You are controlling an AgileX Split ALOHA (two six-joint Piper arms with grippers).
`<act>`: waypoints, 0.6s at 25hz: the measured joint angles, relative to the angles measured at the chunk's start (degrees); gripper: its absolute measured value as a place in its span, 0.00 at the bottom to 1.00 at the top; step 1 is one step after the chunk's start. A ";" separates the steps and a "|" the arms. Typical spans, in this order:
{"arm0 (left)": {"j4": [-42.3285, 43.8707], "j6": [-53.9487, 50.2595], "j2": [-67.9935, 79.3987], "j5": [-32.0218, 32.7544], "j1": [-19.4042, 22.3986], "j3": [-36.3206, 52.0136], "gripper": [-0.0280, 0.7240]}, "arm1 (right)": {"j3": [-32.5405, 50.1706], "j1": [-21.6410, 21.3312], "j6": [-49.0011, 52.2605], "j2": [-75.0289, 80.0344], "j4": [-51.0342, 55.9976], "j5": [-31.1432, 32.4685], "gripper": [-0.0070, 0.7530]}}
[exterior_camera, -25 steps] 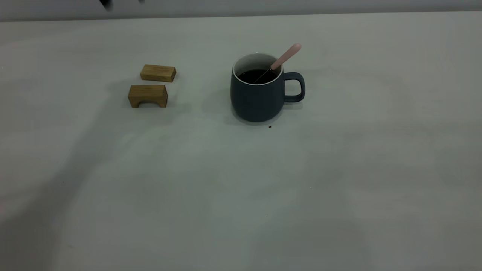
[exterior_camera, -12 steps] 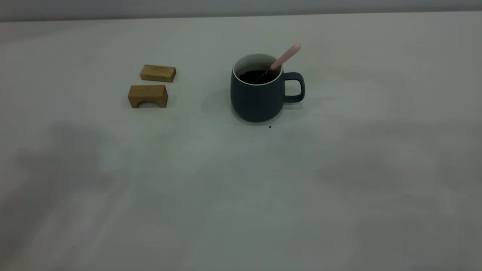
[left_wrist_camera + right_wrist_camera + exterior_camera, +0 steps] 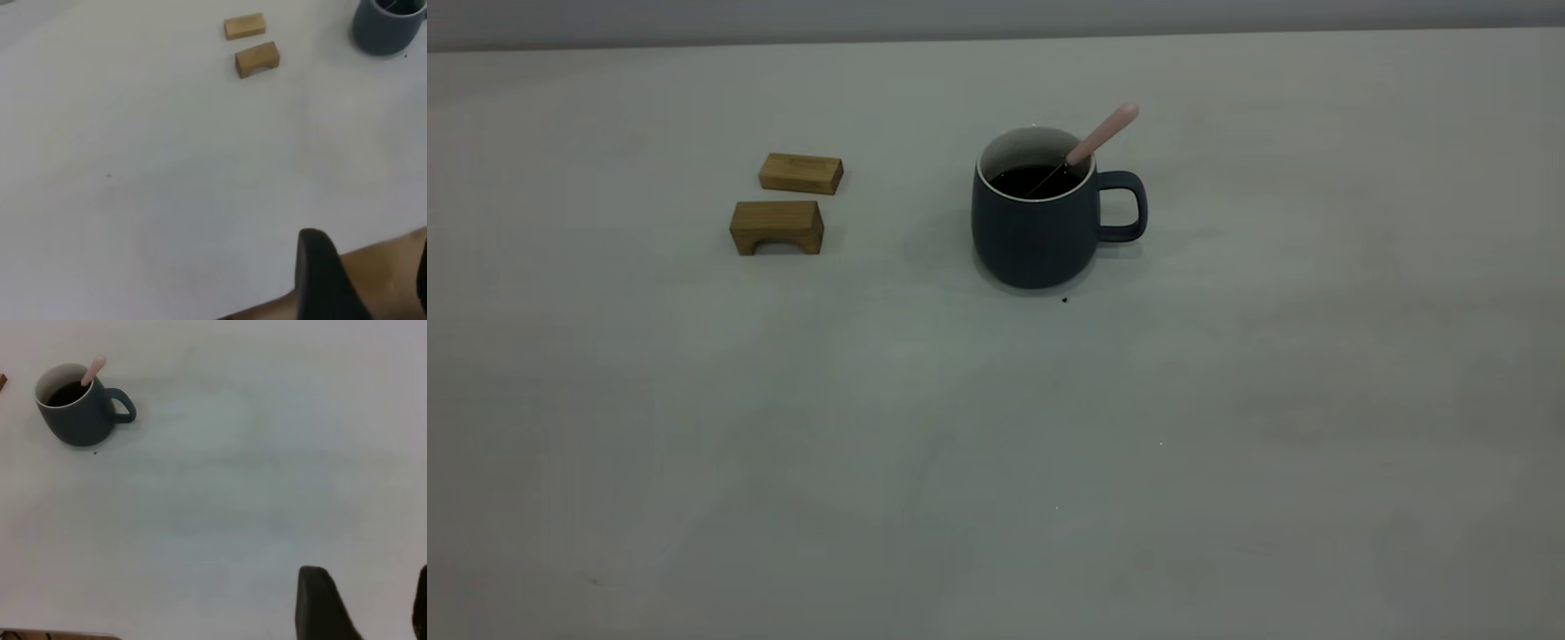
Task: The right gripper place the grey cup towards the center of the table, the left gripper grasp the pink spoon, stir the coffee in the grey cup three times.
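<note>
The grey cup (image 3: pixel 1035 218) stands upright near the middle of the table (image 3: pixel 996 427), its handle pointing right, with dark coffee (image 3: pixel 1034 180) inside. The pink spoon (image 3: pixel 1103 133) leans in the cup against the rim on the handle side, its bowl sunk in the coffee. Neither arm shows in the exterior view. In the left wrist view my left gripper (image 3: pixel 368 248) hangs open over the table's edge, far from the cup (image 3: pixel 387 30). My right gripper (image 3: pixel 368 581) is open and empty too, well away from the cup (image 3: pixel 79 413) and spoon (image 3: pixel 93 370).
Two brown wooden blocks lie left of the cup: a flat one (image 3: pixel 800 172) and an arched one (image 3: pixel 775 227) in front of it. A tiny dark speck (image 3: pixel 1064 300) sits by the cup's base. A brown surface (image 3: pixel 387 273) shows beyond the table edge.
A dark piece of arm at the top left edge has left the exterior view, and the broad shadows on the left of the table have gone. Cup, spoon and blocks stay put.
</note>
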 joint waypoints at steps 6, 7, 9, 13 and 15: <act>-0.74 -0.96 -12.48 -2.03 7.85 10.13 0.59 | 0.00 0.00 0.00 0.00 0.00 0.00 0.51; -0.74 -0.96 -13.04 -1.92 9.56 11.46 0.59 | 0.00 0.00 0.00 0.00 0.00 0.00 0.51; -0.74 -0.96 -13.15 -1.50 12.75 12.57 0.59 | 0.00 0.00 0.00 0.00 0.00 0.00 0.51; -0.95 -0.96 -13.15 -1.55 14.84 12.74 0.59 | 0.00 0.00 0.00 0.00 0.00 0.00 0.51; -0.96 -0.96 -13.15 -1.55 14.96 12.74 0.59 | 0.00 0.00 0.00 0.00 0.00 0.00 0.51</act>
